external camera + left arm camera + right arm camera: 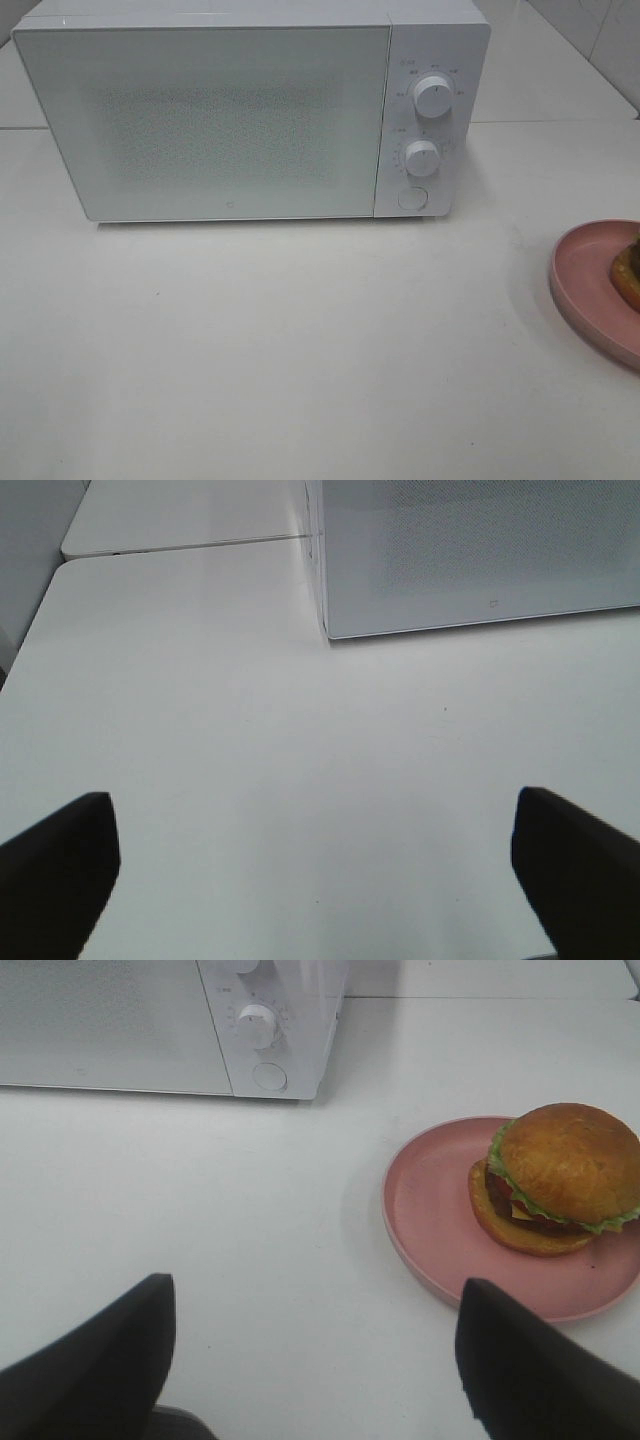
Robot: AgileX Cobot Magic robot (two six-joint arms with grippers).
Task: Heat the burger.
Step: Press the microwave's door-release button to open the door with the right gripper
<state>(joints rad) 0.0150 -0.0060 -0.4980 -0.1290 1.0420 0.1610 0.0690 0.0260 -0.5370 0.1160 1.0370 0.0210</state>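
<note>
The burger (558, 1178), with a golden-brown bun, green lettuce, tomato, cheese and a dark patty, sits on a round pink plate (430, 1205). In the high view only a sliver of the burger (630, 272) shows at the right edge, on the plate (585, 275). A white microwave (250, 110) stands at the back with its door shut; it also shows in the left wrist view (470, 555) and the right wrist view (150, 1020). My right gripper (310, 1360) is open and empty, short of the plate. My left gripper (315, 865) is open and empty over bare table, short of the microwave.
The microwave has two knobs, an upper knob (433, 97) and a lower knob (422, 158), and a round button (411, 197) on its right panel. A second white table surface (180, 520) lies behind a seam. Neither arm shows in the high view.
</note>
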